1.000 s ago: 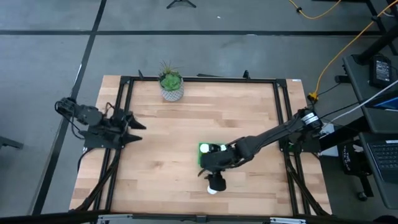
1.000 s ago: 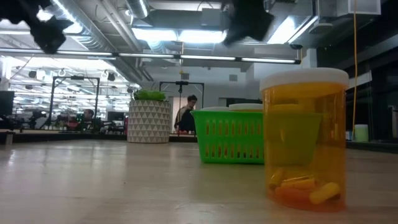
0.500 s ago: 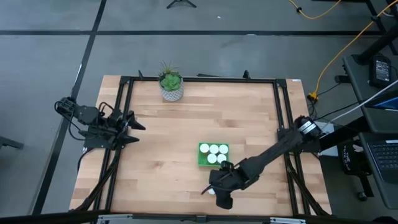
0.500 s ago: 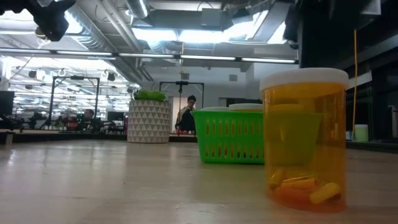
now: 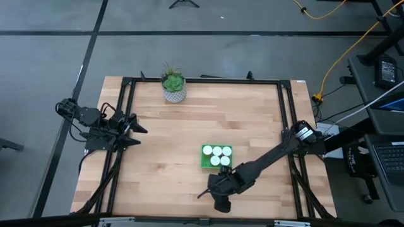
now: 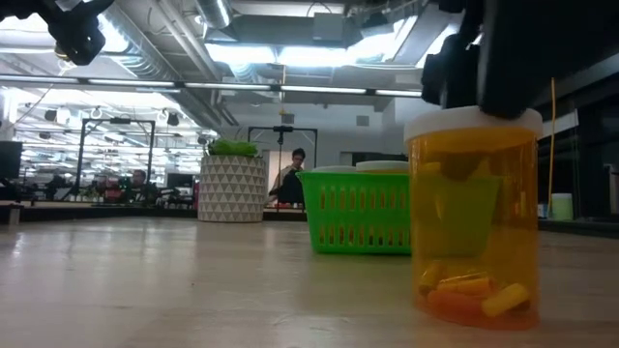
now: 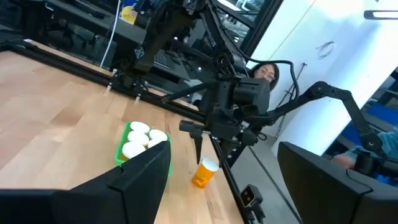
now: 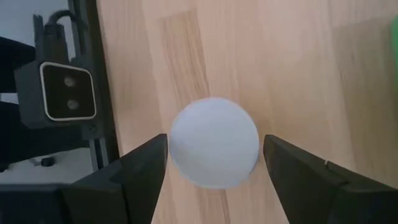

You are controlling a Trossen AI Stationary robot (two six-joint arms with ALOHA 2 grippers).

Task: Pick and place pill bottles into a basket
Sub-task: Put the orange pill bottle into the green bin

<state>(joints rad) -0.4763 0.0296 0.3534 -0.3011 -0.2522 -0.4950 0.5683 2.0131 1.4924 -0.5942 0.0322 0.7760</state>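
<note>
high: we are looking straight down on the whole table (image 5: 158, 151) | low: we are sitting at tabletop height, very near one pill bottle (image 6: 473, 217), facing the room | left wrist: we are viewing from afar across the table | right wrist: we are looking down close | shared: that bottle and the basket (image 6: 357, 213)
</note>
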